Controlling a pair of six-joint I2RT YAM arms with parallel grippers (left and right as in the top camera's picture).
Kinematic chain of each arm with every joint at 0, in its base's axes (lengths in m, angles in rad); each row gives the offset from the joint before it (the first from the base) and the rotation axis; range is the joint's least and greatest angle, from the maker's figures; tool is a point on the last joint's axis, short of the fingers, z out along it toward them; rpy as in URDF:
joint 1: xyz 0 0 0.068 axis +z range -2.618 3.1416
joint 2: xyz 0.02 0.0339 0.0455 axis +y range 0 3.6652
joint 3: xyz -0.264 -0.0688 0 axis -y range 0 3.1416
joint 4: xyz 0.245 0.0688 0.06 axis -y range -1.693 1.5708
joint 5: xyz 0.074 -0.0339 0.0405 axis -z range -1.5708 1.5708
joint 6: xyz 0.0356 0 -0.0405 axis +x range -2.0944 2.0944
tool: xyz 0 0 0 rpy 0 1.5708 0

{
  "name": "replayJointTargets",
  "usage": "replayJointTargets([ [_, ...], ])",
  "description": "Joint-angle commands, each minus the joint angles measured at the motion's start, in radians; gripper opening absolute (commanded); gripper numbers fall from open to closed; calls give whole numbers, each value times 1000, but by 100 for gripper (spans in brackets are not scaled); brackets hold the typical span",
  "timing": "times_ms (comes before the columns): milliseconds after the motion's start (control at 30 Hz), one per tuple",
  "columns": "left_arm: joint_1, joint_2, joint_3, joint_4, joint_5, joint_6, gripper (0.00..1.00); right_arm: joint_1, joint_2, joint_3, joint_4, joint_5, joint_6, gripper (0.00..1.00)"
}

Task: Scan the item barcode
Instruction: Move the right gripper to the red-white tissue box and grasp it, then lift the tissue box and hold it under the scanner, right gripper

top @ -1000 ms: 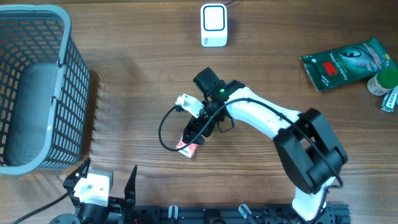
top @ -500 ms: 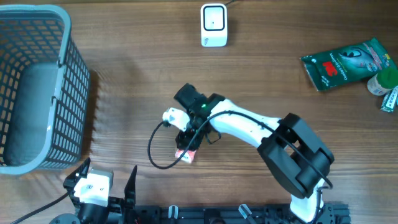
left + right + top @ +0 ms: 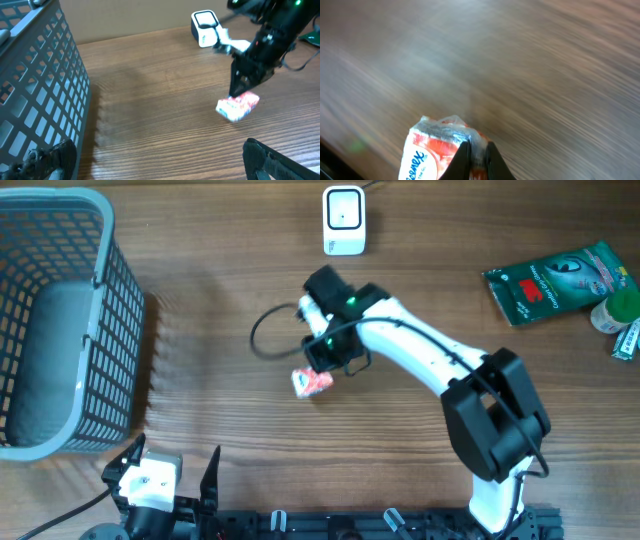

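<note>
The item is a small red-and-white tissue pack, lying a little left of the table's middle. My right gripper is shut on the crimped end of its wrapper. In the right wrist view the two black fingers pinch that end, and the pack hangs to their left. The left wrist view shows the pack blurred just above the wood under the right gripper. The white barcode scanner stands at the far edge, beyond the pack. My left gripper is open at the near left edge, holding nothing.
A grey mesh basket fills the far left. A green pouch and a green-capped bottle lie at the right edge. A black cable loops left of the right wrist.
My right gripper has shut on the tissue pack and carried it up and away from the near edge, toward the scanner. The left arm has not moved.
</note>
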Motion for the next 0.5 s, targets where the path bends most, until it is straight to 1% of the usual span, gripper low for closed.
replayJointTargets([
  [0,-5,-2,-1,2,12,-3,100,-87,14,38,-147,-133,376,4],
  [33,-5,-2,-1,2,12,-3,100,-103,14,38,-184,-181,397,4],
  [67,-5,-2,-1,2,12,-3,100,-134,14,38,-261,-260,418,4],
  [200,-5,-2,-1,2,12,-3,100,-210,14,38,-507,-439,420,4],
  [300,-5,-2,-1,2,12,-3,100,-232,14,37,-678,-534,413,4],
  [333,-5,-2,-1,2,12,-3,100,-236,14,37,-706,-553,410,4],
  [467,-5,-2,-1,2,12,-3,100,-237,14,36,-705,-564,409,4],
])
